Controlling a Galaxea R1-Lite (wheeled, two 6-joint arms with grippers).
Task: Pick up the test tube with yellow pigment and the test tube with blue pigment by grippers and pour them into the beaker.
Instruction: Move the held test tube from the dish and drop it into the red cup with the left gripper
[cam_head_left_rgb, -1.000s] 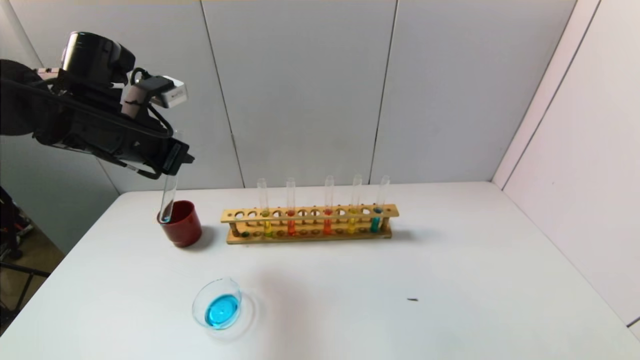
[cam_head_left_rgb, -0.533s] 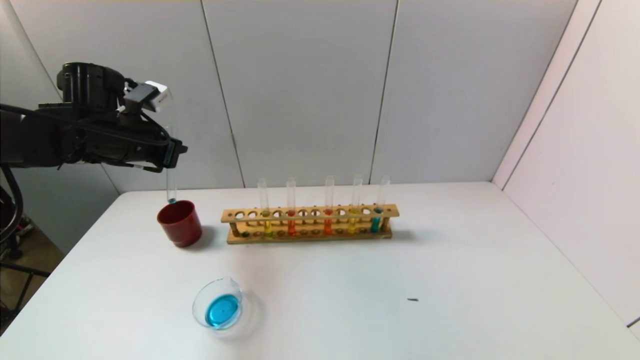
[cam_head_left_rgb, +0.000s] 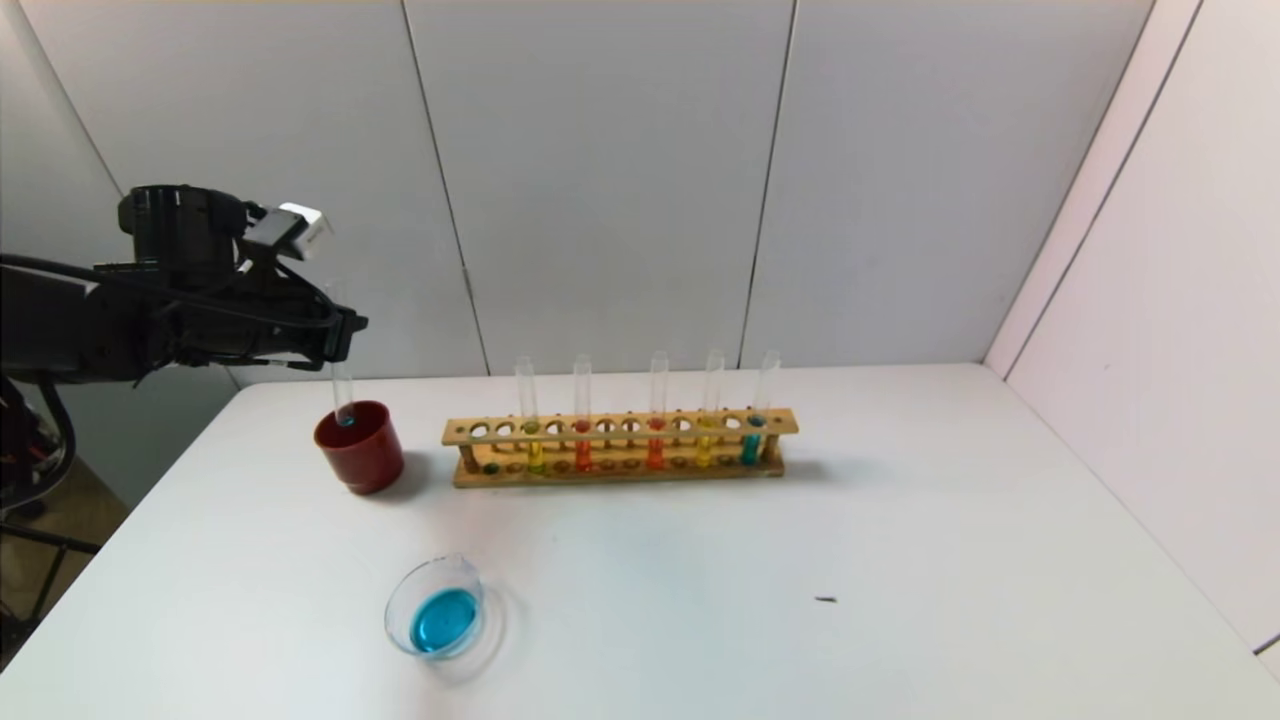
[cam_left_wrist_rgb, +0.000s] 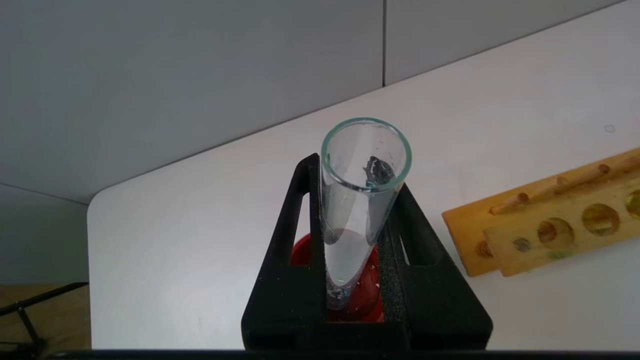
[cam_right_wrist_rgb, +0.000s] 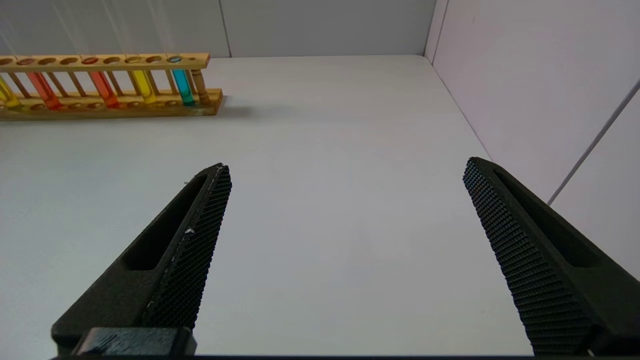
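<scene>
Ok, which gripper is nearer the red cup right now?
Left. The left gripper is right above the red cup, holding a near-empty test tube upright over its mouth. The right gripper, open, sits over bare table beyond the rack's far end.

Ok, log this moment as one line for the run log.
left hand: shut on emptied blue test tube, upright, tip in red cup | beaker: blue liquid | right hand: open, idle | rack: five tubes

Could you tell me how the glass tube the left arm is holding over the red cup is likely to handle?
The test tube is thin clear glass, so probably fragile. It looks nearly empty, hence light. Its smooth round wall sits between the left pincer pads, so it might slip, and would likely roll if laid on the table.
</scene>
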